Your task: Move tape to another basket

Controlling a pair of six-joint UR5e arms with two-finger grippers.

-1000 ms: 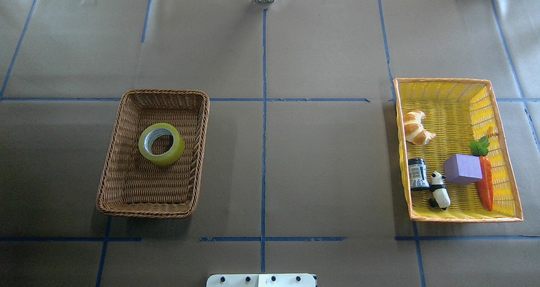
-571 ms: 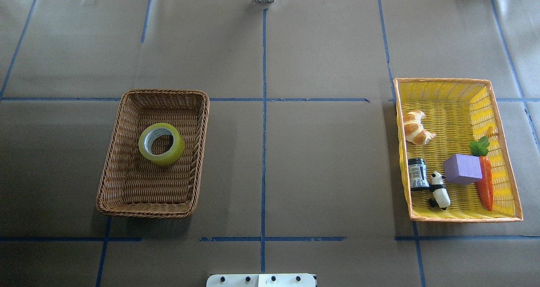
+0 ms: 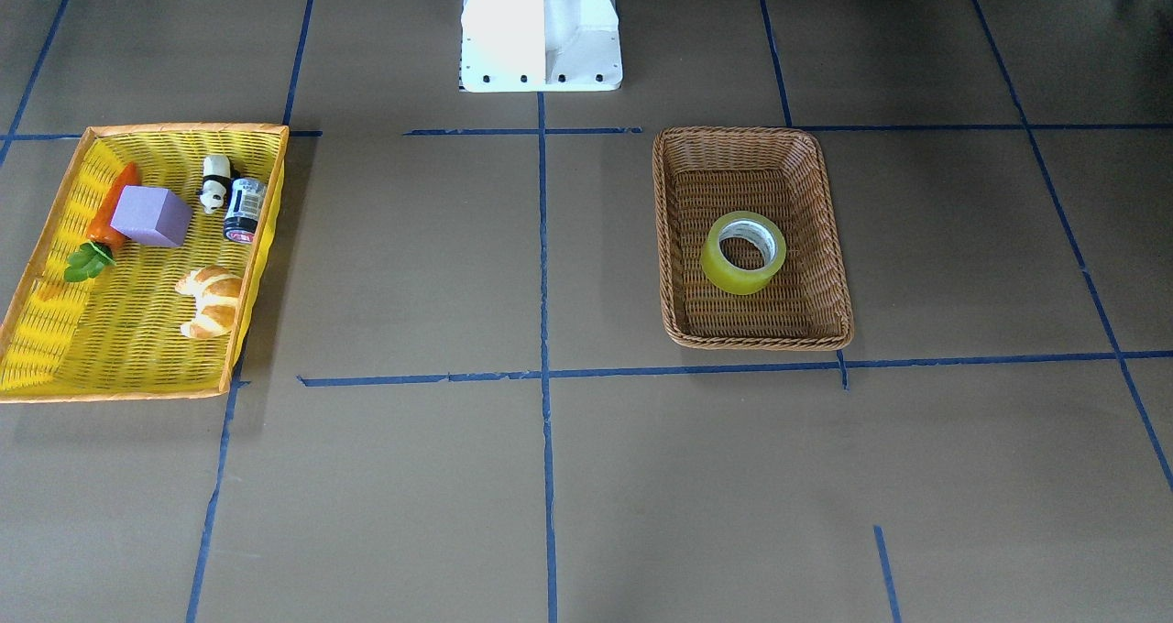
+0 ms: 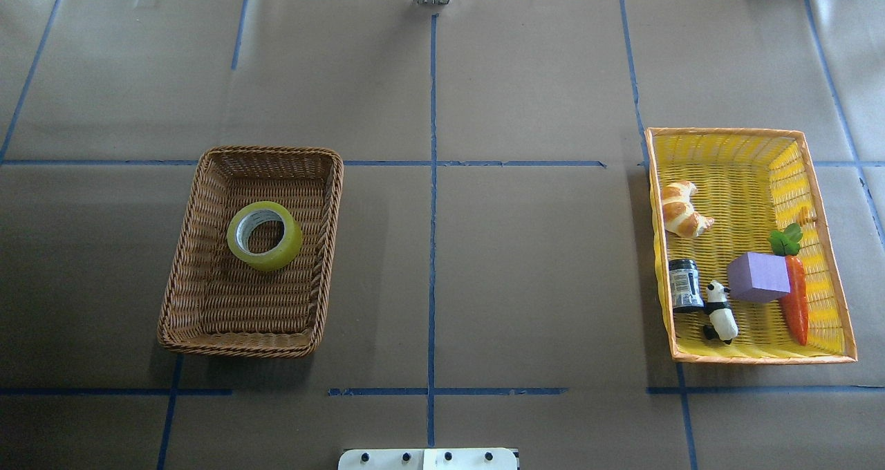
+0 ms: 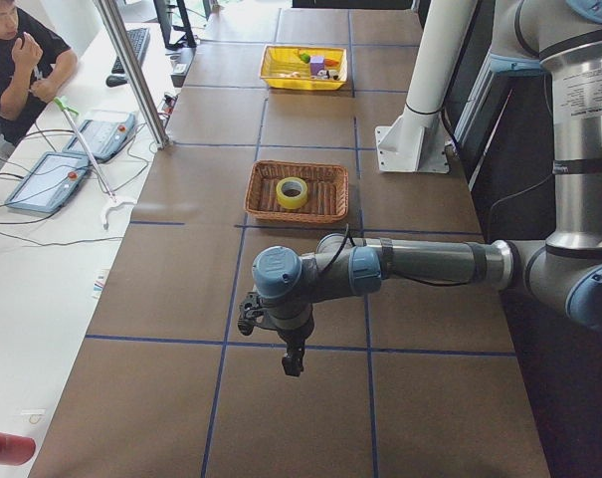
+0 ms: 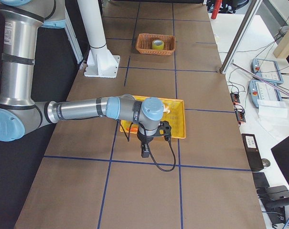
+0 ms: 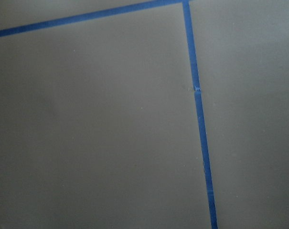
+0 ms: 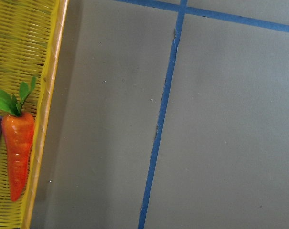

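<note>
The yellow-green tape [image 4: 265,236] lies flat in the middle of the brown wicker basket [image 4: 269,151] on the table's left half. It also shows in the front view [image 3: 743,252] inside that basket [image 3: 742,133]. Neither gripper shows in the overhead or front view. In the left side view my left gripper [image 5: 293,363] hangs over bare table, well short of the basket [image 5: 261,204] and tape [image 5: 293,192]. In the right side view my right gripper [image 6: 145,152] hangs just beside the yellow basket [image 6: 180,119]. I cannot tell whether either is open or shut.
The yellow plastic-weave basket [image 4: 726,133] at the right holds a croissant [image 4: 681,209], a dark jar [image 4: 685,285], a panda figure [image 4: 720,311], a purple block [image 4: 758,276] and a carrot [image 4: 795,297]. The carrot [image 8: 17,148] shows in the right wrist view. An operator [image 5: 17,60] sits at a side desk.
</note>
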